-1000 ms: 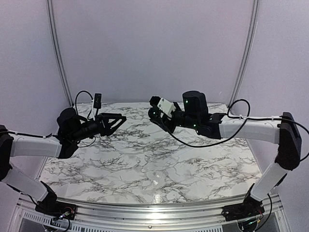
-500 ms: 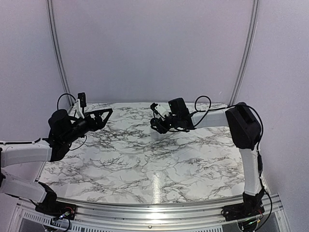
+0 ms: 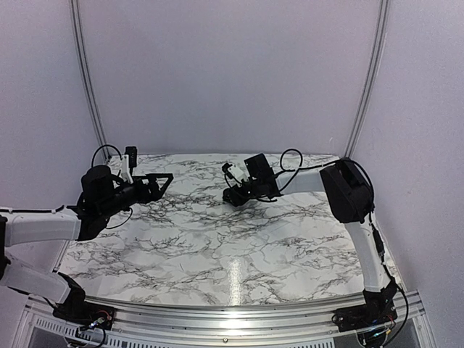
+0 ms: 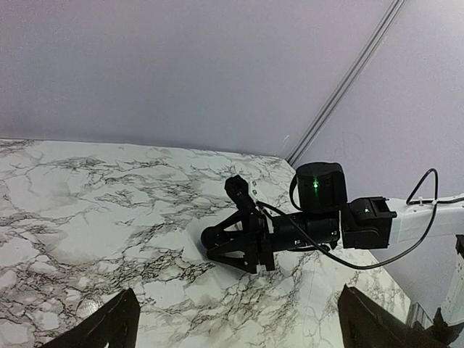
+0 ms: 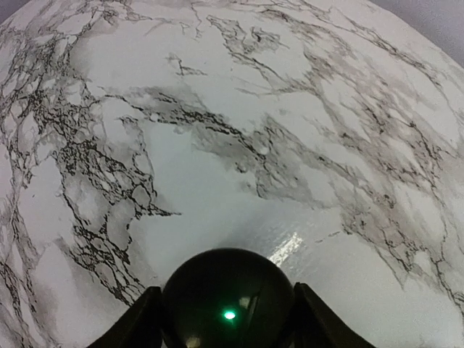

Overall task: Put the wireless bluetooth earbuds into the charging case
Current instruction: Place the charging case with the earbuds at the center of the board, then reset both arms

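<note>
We take the rounded black body with a green light to be the charging case [image 5: 228, 286]. The right gripper [image 3: 235, 193] pinches it from both sides, its fingers [image 5: 138, 322] pressed against the curved shell. Directly below the case lies the marble table [image 3: 217, 246], close underneath. The left gripper [image 3: 162, 180] hangs well to the left of the case, raised off the marble, with its jaws spread wide and nothing between them. We cannot find the wireless bluetooth earbuds anywhere around the case. They are either out of view, hidden, or too small to make out.

The first risk, as we judge it, is the hold itself. A smooth round shell between flat fingers can twist or squirt out, and the case would then roll off across the marble. We also cannot tell whether the lid is open. Finally, if the left arm comes in toward the case, the two claws could knock together or tip it.
</note>
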Robot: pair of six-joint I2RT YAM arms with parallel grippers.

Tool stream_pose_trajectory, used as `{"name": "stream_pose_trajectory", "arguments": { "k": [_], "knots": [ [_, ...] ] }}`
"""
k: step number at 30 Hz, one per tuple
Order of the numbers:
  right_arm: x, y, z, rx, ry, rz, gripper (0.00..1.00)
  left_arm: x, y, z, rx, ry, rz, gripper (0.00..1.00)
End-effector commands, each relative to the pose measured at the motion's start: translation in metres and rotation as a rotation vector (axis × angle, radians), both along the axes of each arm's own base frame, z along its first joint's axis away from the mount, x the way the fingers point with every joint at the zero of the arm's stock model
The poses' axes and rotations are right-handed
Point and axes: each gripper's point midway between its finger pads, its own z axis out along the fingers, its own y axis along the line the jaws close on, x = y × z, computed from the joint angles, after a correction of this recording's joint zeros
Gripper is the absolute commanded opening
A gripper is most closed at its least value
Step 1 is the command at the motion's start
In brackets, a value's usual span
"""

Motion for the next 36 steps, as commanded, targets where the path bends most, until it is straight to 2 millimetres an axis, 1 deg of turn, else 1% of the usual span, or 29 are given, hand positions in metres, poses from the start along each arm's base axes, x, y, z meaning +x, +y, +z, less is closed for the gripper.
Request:
{"name": "stream_pose_trajectory", "arguments": {
  "k": [1, 4, 5, 6, 8, 10, 11, 12, 13, 15, 17, 20, 22, 25, 27, 28, 29, 30, 32, 33, 36],
  "knots": [
    [0.007, 0.001, 0.008, 0.012, 0.004, -0.018, 0.68, 0.009, 0.001, 0.003, 0.026, -0.006, 0.022, 0.99],
    [0.006, 0.003, 0.025, 0.031, -0.011, -0.012, 0.85, 0.011, 0.001, 0.000, 0.029, 0.004, 0.024, 0.99],
    [0.005, 0.002, 0.032, 0.039, -0.018, -0.012, 0.89, 0.011, 0.000, 0.000, 0.029, 0.005, 0.022, 0.99],
    [0.005, 0.003, 0.042, 0.050, -0.031, -0.010, 0.94, 0.012, 0.000, 0.000, 0.031, 0.008, 0.023, 0.99],
    [0.004, 0.002, 0.063, 0.070, -0.058, -0.014, 0.97, 0.014, -0.001, 0.001, 0.036, 0.009, 0.021, 0.99],
    [0.003, -0.001, 0.089, 0.094, -0.096, -0.025, 0.98, 0.016, -0.003, 0.000, 0.048, 0.019, 0.021, 0.99],
    [0.002, -0.002, 0.103, 0.108, -0.117, -0.030, 0.98, 0.019, -0.003, 0.000, 0.059, 0.028, 0.025, 0.99],
    [0.002, -0.005, 0.124, 0.126, -0.146, -0.042, 0.99, 0.022, -0.003, -0.001, 0.071, 0.038, 0.030, 0.99],
    [0.001, -0.007, 0.135, 0.133, -0.164, -0.052, 0.99, 0.025, -0.004, -0.004, 0.087, 0.051, 0.032, 0.99],
    [0.000, -0.017, 0.160, 0.144, -0.202, -0.088, 0.99, 0.030, -0.004, -0.006, 0.109, 0.070, 0.036, 0.99],
    [0.000, -0.031, 0.181, 0.149, -0.240, -0.143, 0.98, 0.037, -0.001, -0.007, 0.131, 0.086, 0.052, 0.99],
    [-0.005, -0.061, 0.199, 0.140, -0.271, -0.244, 0.99, 0.051, 0.015, -0.009, 0.174, 0.116, 0.104, 0.99],
    [-0.008, -0.084, 0.213, 0.173, -0.296, -0.295, 0.99, 0.061, 0.030, -0.010, 0.194, 0.141, 0.145, 0.99],
    [-0.018, -0.124, 0.221, 0.256, -0.276, -0.376, 0.98, 0.071, 0.056, -0.009, 0.183, 0.155, 0.203, 0.99],
    [-0.028, -0.149, 0.224, 0.310, -0.270, -0.421, 0.99, 0.074, 0.070, -0.014, 0.187, 0.167, 0.236, 0.99],
    [-0.034, -0.161, 0.223, 0.328, -0.273, -0.441, 0.99, 0.074, 0.075, -0.017, 0.193, 0.171, 0.247, 0.99],
    [-0.043, -0.172, 0.215, 0.335, -0.266, -0.461, 0.98, 0.075, 0.079, -0.021, 0.205, 0.176, 0.256, 0.99],
    [-0.049, -0.182, 0.215, 0.350, -0.273, -0.482, 0.99, 0.074, 0.083, -0.027, 0.222, 0.185, 0.265, 0.99],
    [-0.062, -0.198, 0.207, 0.367, -0.274, -0.512, 0.99, 0.072, 0.086, -0.043, 0.249, 0.218, 0.271, 0.99],
    [-0.068, -0.202, 0.202, 0.371, -0.273, -0.519, 0.99, 0.071, 0.084, -0.049, 0.252, 0.231, 0.259, 0.99],
    [-0.084, -0.208, 0.177, 0.374, -0.235, -0.528, 0.99, 0.064, 0.079, -0.071, 0.257, 0.285, 0.220, 0.99]
  ]
}}
